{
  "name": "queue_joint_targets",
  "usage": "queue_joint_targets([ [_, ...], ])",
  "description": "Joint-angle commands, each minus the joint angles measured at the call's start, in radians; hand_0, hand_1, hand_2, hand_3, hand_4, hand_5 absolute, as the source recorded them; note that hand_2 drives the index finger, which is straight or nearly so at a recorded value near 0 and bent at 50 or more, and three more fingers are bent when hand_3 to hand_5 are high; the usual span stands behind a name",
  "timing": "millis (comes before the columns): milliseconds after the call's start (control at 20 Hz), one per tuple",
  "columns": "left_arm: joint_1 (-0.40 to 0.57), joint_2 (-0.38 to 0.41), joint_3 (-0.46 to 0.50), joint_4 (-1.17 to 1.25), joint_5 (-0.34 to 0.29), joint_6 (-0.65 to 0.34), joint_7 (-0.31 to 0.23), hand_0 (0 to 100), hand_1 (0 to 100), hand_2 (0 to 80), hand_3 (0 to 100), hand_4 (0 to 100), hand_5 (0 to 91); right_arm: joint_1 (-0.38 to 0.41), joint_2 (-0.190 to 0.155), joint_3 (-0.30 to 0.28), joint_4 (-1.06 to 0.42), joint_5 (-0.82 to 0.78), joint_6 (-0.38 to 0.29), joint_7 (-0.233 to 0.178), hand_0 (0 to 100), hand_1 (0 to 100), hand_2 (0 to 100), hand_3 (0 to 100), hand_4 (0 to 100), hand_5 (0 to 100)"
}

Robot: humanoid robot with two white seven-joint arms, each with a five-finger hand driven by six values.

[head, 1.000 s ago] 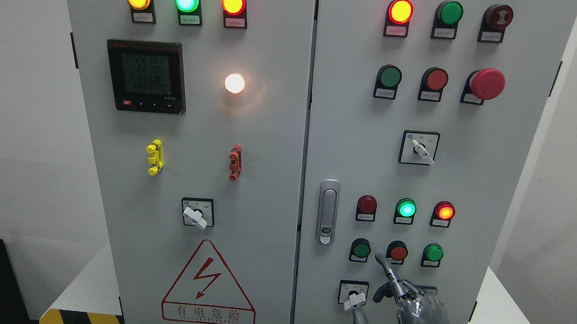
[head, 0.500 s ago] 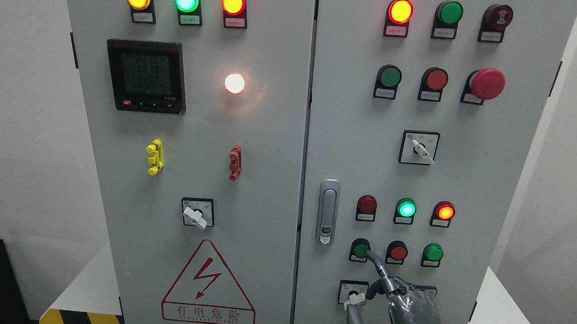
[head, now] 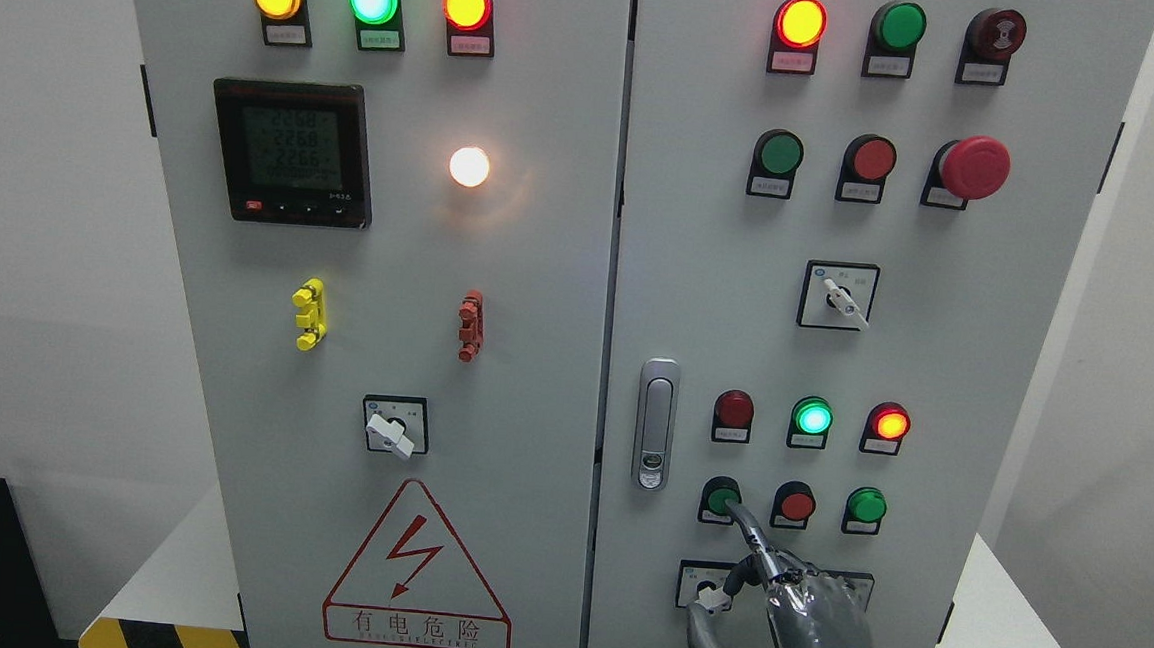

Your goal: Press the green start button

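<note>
The lower right door of the grey cabinet [head: 935,366] carries a row of three push buttons: a green button [head: 720,494], a red button [head: 796,505] and a second green button [head: 866,505]. My right hand [head: 799,618], grey and wrapped in clear film, rises from the bottom edge. Its index finger [head: 749,530] is stretched out, the tip resting on the lower right rim of the leftmost green button and covering part of it. The remaining fingers are curled in and hold nothing. The left arm does not show.
Above the button row sit three lamps; the green lamp [head: 813,418] and the right red lamp [head: 889,423] glow. A white selector knob [head: 711,598] lies just left of my hand, a door handle [head: 655,424] further left, and a red mushroom stop [head: 977,167] high up.
My right hand has swung left from below the red button, and its index fingertip now rests on the leftmost green button. The meter digits have changed.
</note>
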Motion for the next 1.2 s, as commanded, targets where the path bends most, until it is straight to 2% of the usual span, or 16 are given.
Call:
queue_joint_targets([
  [0,0.000,0.000,0.000,0.000,0.000,0.000,0.000,12,56,0.0,0,0,0.0,-0.014,0.000,0.005,0.045,0.000,0.001,0.000,54,35,0,63,62,57],
  [650,0.000,0.000,0.000,0.000,0.000,0.000,0.000,12,56,0.0,0,0,0.0,-0.020,0.002,0.003,0.051,-0.003,-0.001,-0.002,54,35,0,63,62,57],
  [1000,0.000,0.000,0.000,0.000,0.000,0.000,0.000,12,56,0.0,0,0,0.0,-0.014,0.002,-0.008,0.022,-0.009,-0.039,-0.007,55,35,0,64,62,57],
  [1150,0.000,0.000,0.000,0.000,0.000,0.000,0.000,12,56,0.0,0,0,0.0,-0.004,0.002,-0.011,0.005,-0.012,-0.055,-0.020,58,36,0,64,62,57],
])
